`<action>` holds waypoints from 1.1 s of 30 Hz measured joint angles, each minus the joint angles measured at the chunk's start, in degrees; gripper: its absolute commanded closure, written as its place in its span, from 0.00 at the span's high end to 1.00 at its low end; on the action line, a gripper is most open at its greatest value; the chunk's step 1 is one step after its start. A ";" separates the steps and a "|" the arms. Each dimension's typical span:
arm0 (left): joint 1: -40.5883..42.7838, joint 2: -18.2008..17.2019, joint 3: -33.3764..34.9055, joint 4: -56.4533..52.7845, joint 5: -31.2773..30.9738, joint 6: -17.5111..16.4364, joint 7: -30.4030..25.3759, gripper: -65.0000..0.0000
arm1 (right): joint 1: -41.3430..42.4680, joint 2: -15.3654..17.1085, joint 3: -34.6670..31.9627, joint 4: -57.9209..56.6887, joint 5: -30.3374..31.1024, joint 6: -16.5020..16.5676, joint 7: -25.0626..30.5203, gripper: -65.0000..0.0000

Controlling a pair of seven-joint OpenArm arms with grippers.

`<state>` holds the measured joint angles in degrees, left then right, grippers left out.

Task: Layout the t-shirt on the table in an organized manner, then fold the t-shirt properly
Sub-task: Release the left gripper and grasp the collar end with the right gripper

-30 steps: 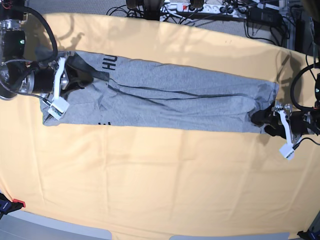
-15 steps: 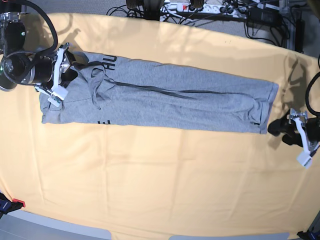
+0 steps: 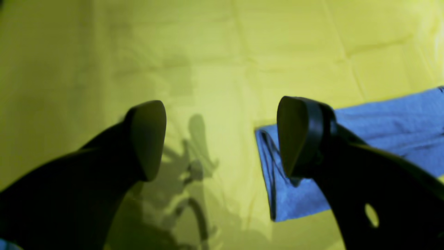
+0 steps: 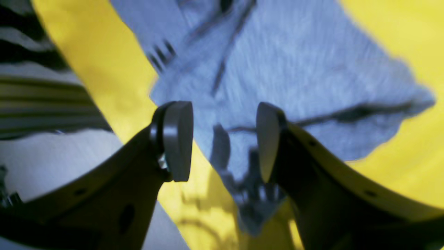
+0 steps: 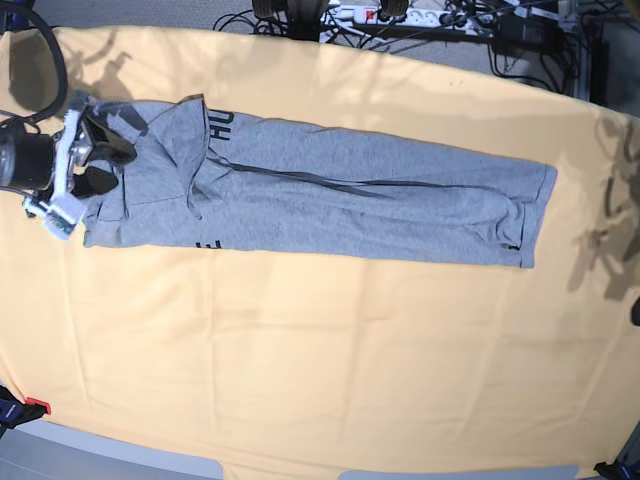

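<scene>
- The left end effector (image 3: 222,139) stands wide apart, released, with nothing between its two dark fingers (image 3: 147,139); below the gap there is only the cloth of the table (image 3: 215,52).
- Seen from the left wrist, one finger overlaps the corner of the t-shirt (image 3: 381,121) in the picture, but whether it touches the fabric cannot be told. This end effector does not appear in the base view.
- The right end effector (image 4: 223,139) is also parted, though less widely, and grips nothing; between its dark fingers (image 4: 178,139) the grey fabric and a strip of table cloth show beneath.
- In the base view the right end effector (image 5: 95,160) sits at the left end of the shirt, over or just beside the crumpled collar end.
- One t-shirt (image 5: 330,200) lies on the table (image 5: 320,350), folded into a long narrow band running left to right across the upper half, with bits of black lettering showing near its left end.
- Counted: two end effectors, one t-shirt, one table.
- Cables and a power strip (image 5: 390,15) lie beyond the far edge of the table.
</scene>
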<state>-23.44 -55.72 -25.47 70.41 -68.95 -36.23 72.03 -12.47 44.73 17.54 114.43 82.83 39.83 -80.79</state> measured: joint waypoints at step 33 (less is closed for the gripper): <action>0.11 0.44 -0.70 0.00 -1.05 -0.02 1.38 0.76 | 3.91 -28.41 -3.61 -14.40 -37.42 -0.15 25.07 0.00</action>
<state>-23.33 -55.29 -26.17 70.41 -70.00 -36.25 73.41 -8.56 16.32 13.93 100.03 45.41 39.68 -55.72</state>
